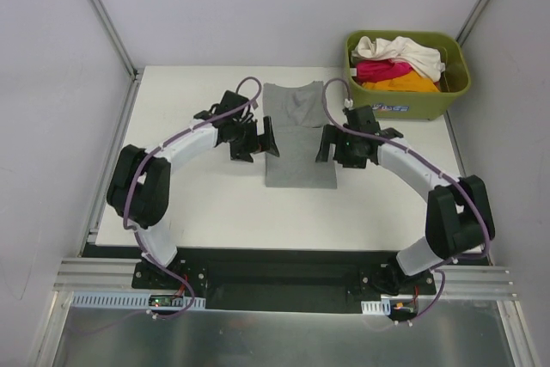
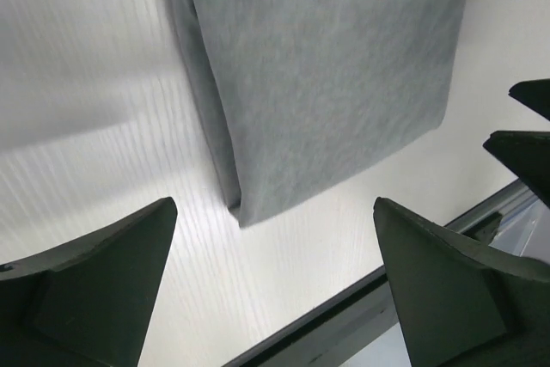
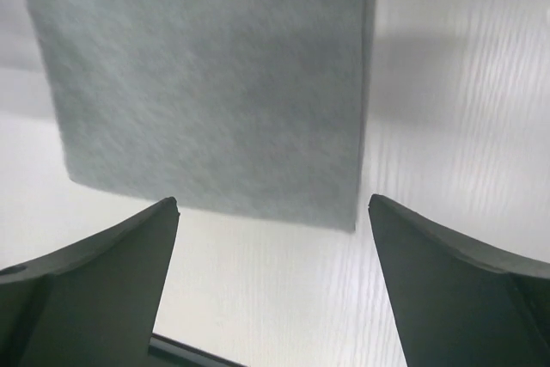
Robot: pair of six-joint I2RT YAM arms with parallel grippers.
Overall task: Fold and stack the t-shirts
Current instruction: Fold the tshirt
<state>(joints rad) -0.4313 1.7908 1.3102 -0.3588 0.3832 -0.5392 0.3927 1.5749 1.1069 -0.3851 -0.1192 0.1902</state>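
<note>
A mid-grey t-shirt (image 1: 296, 133) lies flat in the middle of the table, its sides folded in to a long narrow strip, collar at the far end. My left gripper (image 1: 260, 139) hangs open and empty at the strip's left edge. My right gripper (image 1: 327, 145) hangs open and empty at its right edge. The left wrist view shows the shirt's near left corner (image 2: 326, 75) beyond the open fingers. The right wrist view shows its near right corner (image 3: 215, 83). Cream-white (image 1: 404, 51), magenta-pink (image 1: 381, 70) and orange (image 1: 404, 83) t-shirts lie bunched in the bin.
The olive-green plastic bin (image 1: 412, 102) stands at the table's far right corner. The white table (image 1: 215, 204) ends in a dark metal rail (image 2: 361, 298) at the near edge. Grey walls and frame posts enclose the far and side edges.
</note>
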